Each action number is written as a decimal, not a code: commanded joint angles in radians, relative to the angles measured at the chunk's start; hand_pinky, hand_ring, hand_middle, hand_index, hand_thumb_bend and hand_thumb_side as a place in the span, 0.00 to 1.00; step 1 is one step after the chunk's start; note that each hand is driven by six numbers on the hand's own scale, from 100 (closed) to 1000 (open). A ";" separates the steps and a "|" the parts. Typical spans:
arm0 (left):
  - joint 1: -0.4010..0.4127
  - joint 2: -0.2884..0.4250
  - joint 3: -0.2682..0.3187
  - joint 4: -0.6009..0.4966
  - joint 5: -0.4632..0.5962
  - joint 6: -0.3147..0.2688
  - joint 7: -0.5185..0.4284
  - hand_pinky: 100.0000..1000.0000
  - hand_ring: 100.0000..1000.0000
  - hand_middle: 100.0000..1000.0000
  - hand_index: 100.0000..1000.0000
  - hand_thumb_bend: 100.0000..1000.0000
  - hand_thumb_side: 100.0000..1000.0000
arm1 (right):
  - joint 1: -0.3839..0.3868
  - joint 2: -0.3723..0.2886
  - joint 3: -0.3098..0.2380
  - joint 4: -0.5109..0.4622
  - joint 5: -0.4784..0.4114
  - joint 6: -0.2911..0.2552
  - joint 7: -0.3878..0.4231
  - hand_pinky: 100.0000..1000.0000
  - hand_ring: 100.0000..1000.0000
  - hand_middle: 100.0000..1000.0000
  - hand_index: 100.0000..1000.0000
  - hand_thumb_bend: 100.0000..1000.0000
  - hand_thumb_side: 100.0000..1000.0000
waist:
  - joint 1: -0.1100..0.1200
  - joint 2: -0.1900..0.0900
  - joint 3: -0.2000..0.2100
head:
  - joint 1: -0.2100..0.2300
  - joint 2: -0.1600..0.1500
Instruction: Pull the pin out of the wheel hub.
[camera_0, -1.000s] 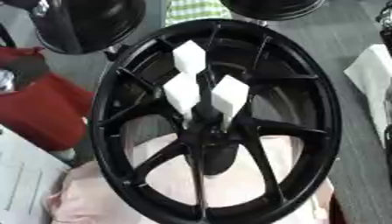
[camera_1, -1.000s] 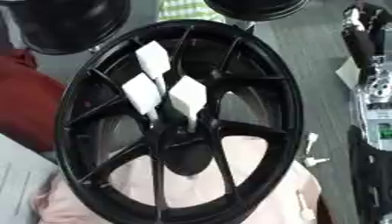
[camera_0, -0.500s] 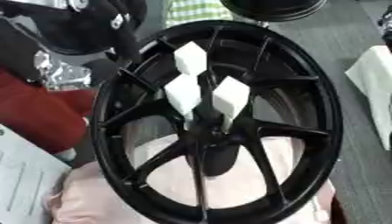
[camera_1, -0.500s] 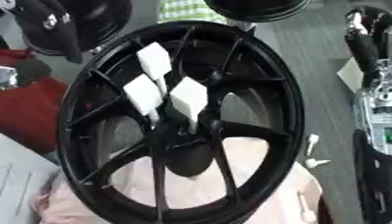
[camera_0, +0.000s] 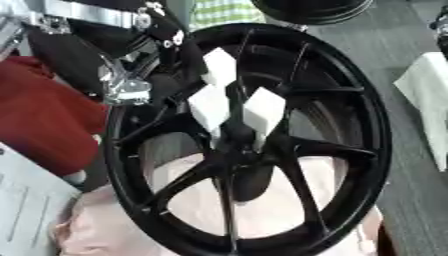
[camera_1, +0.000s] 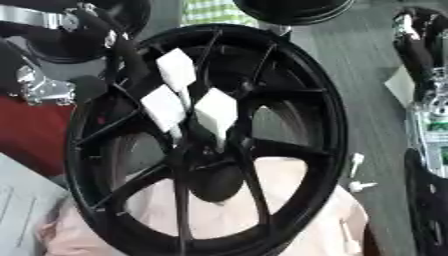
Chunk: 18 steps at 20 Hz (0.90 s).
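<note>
A black spoked wheel hub (camera_0: 367, 125) lies flat on a pink cloth (camera_0: 105, 235). Three white block-shaped pins stand by its centre: a top pin (camera_0: 220, 67), a left pin (camera_0: 210, 107) and a right pin (camera_0: 264, 111). My left hand (camera_1: 122, 47), black with silver joints, comes in from the upper left over the hub's rim. It is open, with dark fingers stretched toward the top pin (camera_1: 175, 70) and holding nothing. My right hand (camera_1: 424, 85) shows only as a black and silver strip at the right edge of the right eye view, apart from the hub.
A red object (camera_0: 44, 115) and a white sheet (camera_0: 22, 210) lie to the hub's left. Other black wheels (camera_0: 311, 7) sit at the far edge, beside a green checked cloth (camera_0: 219, 10). A white cloth (camera_0: 429, 95) and two small white pieces (camera_1: 357, 162) lie on the grey table to the right.
My left hand has come in from the upper left corner to the hub's upper left rim, close to the top pin. The pins and the hub have stayed put.
</note>
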 joint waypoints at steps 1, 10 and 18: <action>-0.026 0.006 0.005 0.009 0.027 -0.040 -0.029 0.64 0.57 0.71 0.88 0.03 0.62 | -0.015 -0.012 0.005 -0.009 0.009 -0.002 0.008 0.86 0.80 0.54 0.72 0.00 0.49 | 0.009 -0.029 -0.002 | 0.004 -0.006; -0.025 0.000 0.006 0.021 0.021 -0.068 -0.029 0.67 0.69 0.71 0.85 0.11 0.55 | -0.019 -0.010 0.021 -0.005 0.012 -0.004 0.027 0.86 0.80 0.54 0.72 0.00 0.49 | 0.009 -0.026 -0.007 | 0.006 -0.011; -0.022 -0.013 0.000 0.039 0.009 -0.070 -0.029 0.66 0.70 0.71 0.84 0.10 0.53 | -0.027 -0.006 0.031 -0.004 0.011 -0.005 0.036 0.87 0.80 0.54 0.73 0.00 0.49 | 0.007 -0.021 -0.015 | 0.011 -0.014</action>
